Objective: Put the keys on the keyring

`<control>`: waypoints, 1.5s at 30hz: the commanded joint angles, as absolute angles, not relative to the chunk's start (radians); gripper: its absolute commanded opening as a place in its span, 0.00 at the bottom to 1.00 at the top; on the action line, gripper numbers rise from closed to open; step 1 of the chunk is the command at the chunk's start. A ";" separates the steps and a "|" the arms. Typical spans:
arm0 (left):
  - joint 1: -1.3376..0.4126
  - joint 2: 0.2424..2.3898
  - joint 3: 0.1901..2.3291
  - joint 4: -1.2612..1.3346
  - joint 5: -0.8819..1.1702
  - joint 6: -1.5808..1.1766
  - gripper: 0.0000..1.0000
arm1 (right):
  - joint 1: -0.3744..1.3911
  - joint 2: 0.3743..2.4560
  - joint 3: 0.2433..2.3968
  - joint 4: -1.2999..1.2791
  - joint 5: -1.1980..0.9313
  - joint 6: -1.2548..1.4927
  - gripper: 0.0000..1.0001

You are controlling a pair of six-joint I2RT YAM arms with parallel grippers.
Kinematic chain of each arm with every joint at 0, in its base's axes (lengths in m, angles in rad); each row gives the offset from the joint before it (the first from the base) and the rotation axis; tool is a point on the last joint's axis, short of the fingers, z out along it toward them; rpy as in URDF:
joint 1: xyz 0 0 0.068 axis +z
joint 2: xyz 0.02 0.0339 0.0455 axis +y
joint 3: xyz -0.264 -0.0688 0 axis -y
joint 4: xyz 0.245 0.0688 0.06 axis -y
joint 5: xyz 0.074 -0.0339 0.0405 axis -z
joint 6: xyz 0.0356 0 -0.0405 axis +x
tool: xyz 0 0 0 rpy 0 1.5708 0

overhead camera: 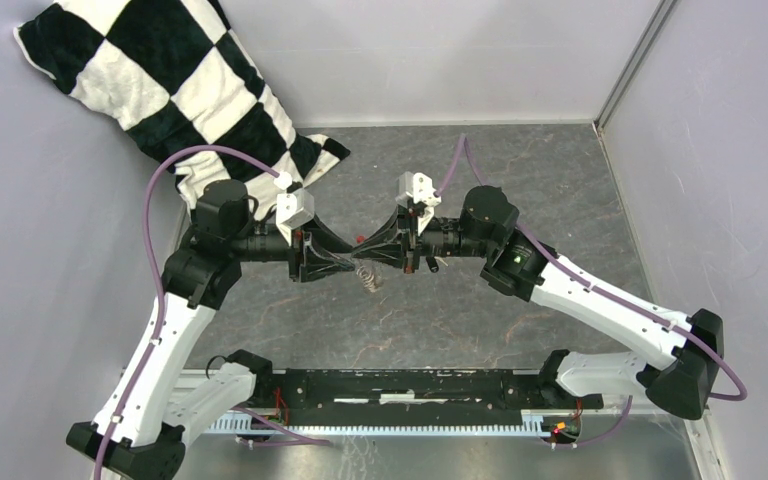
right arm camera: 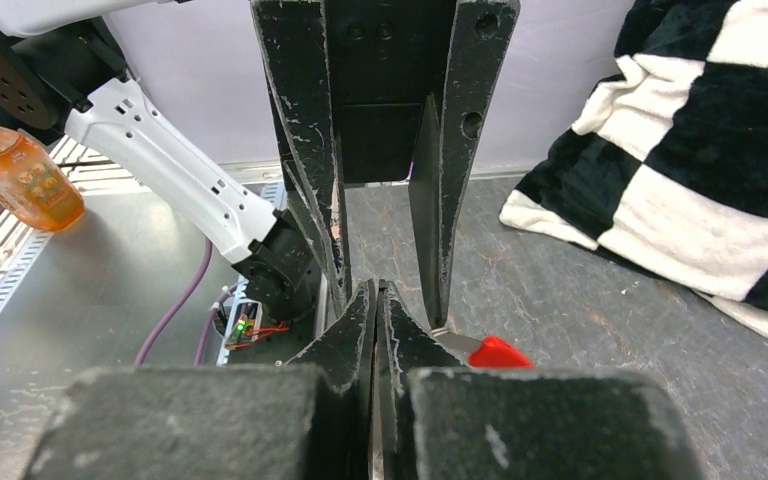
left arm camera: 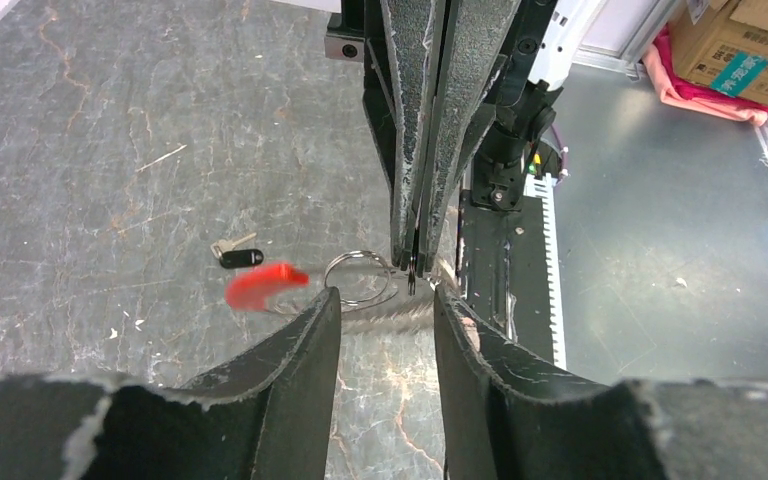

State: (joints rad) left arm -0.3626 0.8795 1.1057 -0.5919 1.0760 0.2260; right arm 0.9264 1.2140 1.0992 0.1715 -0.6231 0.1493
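Observation:
The keyring [left arm camera: 360, 278], a thin silvery loop, hangs above the table between the two grippers, and it shows in the top view [overhead camera: 365, 275]. My right gripper [left arm camera: 412, 280] is shut and pinches the loop's edge; it also shows in the right wrist view [right arm camera: 375, 292] and the top view [overhead camera: 370, 250]. A blurred red-headed key [left arm camera: 265, 285] swings from the loop and also shows in the right wrist view [right arm camera: 500, 352]. My left gripper [left arm camera: 387, 295] is open, its fingers on either side of blurred silvery pieces [left arm camera: 390, 318] on the ring. One small black-headed key [left arm camera: 238, 255] lies loose on the table beyond.
A black-and-white checkered cushion [overhead camera: 180, 80] lies at the back left, near the left arm. Grey walls close the table on the left, back and right. An orange bottle [right arm camera: 20, 175] and a cardboard box [left arm camera: 750, 50] stand off the table, past its near edge.

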 commanded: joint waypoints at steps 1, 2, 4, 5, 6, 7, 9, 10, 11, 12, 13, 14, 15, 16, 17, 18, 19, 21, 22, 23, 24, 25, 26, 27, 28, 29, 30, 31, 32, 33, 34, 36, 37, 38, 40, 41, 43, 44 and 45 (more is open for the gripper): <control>-0.366 0.879 1.104 -0.568 1.074 0.183 0.48 | 0.924 1.216 1.129 0.248 -0.646 0.169 0.01; -0.366 0.878 1.104 -0.568 1.072 0.183 0.48 | 0.924 1.218 1.130 0.249 -0.647 0.171 0.00; -0.365 0.878 1.107 -0.568 1.076 0.183 0.49 | 0.923 1.221 1.130 0.250 -0.650 0.174 0.01; -0.366 0.878 1.110 -0.568 1.083 0.183 0.50 | 0.923 1.222 1.129 0.252 -0.652 0.174 0.01; -0.366 0.877 1.111 -0.568 1.090 0.183 0.52 | 0.924 1.224 1.129 0.251 -0.653 0.176 0.01; -0.366 0.877 1.113 -0.568 1.096 0.182 0.55 | 0.924 1.224 1.128 0.252 -0.653 0.175 0.00; -0.366 0.873 1.115 -0.568 1.105 0.186 0.57 | 0.923 1.224 1.126 0.253 -0.653 0.175 0.01; -0.367 0.871 1.115 -0.568 1.108 0.189 0.57 | 0.922 1.226 1.127 0.253 -0.653 0.176 0.01; -0.366 0.870 1.116 -0.568 1.110 0.193 0.56 | 0.924 1.226 1.124 0.254 -0.655 0.176 0.00; -0.366 0.870 1.117 -0.568 1.114 0.194 0.54 | 0.923 1.225 1.124 0.255 -0.655 0.175 0.00; -0.366 0.871 1.117 -0.567 1.119 0.194 0.51 | 0.924 1.224 1.124 0.255 -0.656 0.175 0.01; -0.366 0.872 1.119 -0.567 1.125 0.194 0.45 | 0.925 1.224 1.122 0.254 -0.658 0.176 0.01; -0.366 0.874 1.122 -0.570 1.133 0.197 0.40 | 0.924 1.224 1.120 0.253 -0.660 0.175 0.01; -0.366 0.875 1.126 -0.576 1.143 0.203 0.36 | 0.925 1.224 1.120 0.252 -0.662 0.175 0.01; -0.366 0.877 1.130 -0.583 1.150 0.208 0.33 | 0.924 1.224 1.119 0.252 -0.665 0.174 0.01; -0.366 0.879 1.134 -0.585 1.153 0.208 0.29 | 0.923 1.224 1.118 0.251 -0.669 0.173 0.00; -0.366 0.880 1.137 -0.586 1.156 0.209 0.26 | 0.924 1.223 1.118 0.250 -0.674 0.172 0.01; -0.367 0.887 1.146 -0.591 1.160 0.208 0.20 | 0.925 1.223 1.118 0.248 -0.678 0.172 0.01; -0.366 0.888 1.151 -0.592 1.163 0.206 0.18 | 0.925 1.223 1.118 0.248 -0.680 0.173 0.01; -0.367 0.890 1.154 -0.593 1.167 0.202 0.16 | 0.925 1.223 1.117 0.249 -0.682 0.173 0.01; -0.366 0.894 1.156 -0.592 1.171 0.197 0.15 | 0.924 1.225 1.117 0.248 -0.688 0.173 0.01; -0.365 0.897 1.159 -0.593 1.174 0.191 0.16 | 0.924 1.225 1.116 0.247 -0.691 0.172 0.01; -0.366 0.899 1.161 -0.594 1.174 0.185 0.20 | 0.925 1.225 1.115 0.247 -0.694 0.173 0.01; -0.365 0.902 1.162 -0.592 1.175 0.177 0.23 | 0.924 1.224 1.114 0.247 -0.695 0.173 0.01; -0.366 0.905 1.163 -0.591 1.174 0.170 0.25 | 0.924 1.224 1.112 0.247 -0.695 0.173 0.01; -0.366 0.909 1.163 -0.591 1.175 0.166 0.25 | 0.924 1.224 1.112 0.247 -0.695 0.175 0.01; -0.367 0.908 1.163 -0.591 1.175 0.164 0.26 | 0.925 1.223 1.111 0.247 -0.695 0.176 0.01; -0.367 0.907 1.161 -0.590 1.175 0.167 0.25 | 0.925 1.224 1.112 0.247 -0.696 0.176 0.01; -0.366 0.906 1.159 -0.591 1.175 0.172 0.24 | 0.926 1.225 1.112 0.247 -0.699 0.176 0.01; -0.365 0.904 1.158 -0.590 1.173 0.175 0.19 | 0.926 1.225 1.114 0.245 -0.699 0.176 0.01; -0.366 0.904 1.158 -0.590 1.173 0.180 0.12 | 0.925 1.224 1.115 0.242 -0.701 0.177 0.01; -0.366 0.903 1.159 -0.591 1.170 0.181 0.02 | 0.925 1.224 1.117 0.243 -0.700 0.180 0.01; -0.365 0.900 1.160 -0.591 1.171 0.183 0.02 | 0.927 1.224 1.117 0.243 -0.700 0.183 0.01; -0.366 0.897 1.158 -0.590 1.173 0.185 0.02 | 0.926 1.223 1.119 0.240 -0.700 0.183 0.01; -0.367 0.890 1.158 -0.591 1.176 0.190 0.02 | 0.927 1.221 1.121 0.230 -0.700 0.179 0.11; -0.365 0.888 1.157 -0.591 1.177 0.191 0.02 | 0.924 1.217 1.124 0.224 -0.698 0.177 0.20; -0.365 0.881 1.154 -0.591 1.175 0.203 0.02 | 0.920 1.202 1.124 0.213 -0.692 0.172 0.43; -0.365 0.875 1.150 -0.591 1.180 0.214 0.02 | 0.917 1.192 1.118 0.212 -0.693 0.171 0.52; -0.366 0.869 1.146 -0.590 1.201 0.229 0.02 | 0.913 1.179 1.109 0.218 -0.701 0.169 0.61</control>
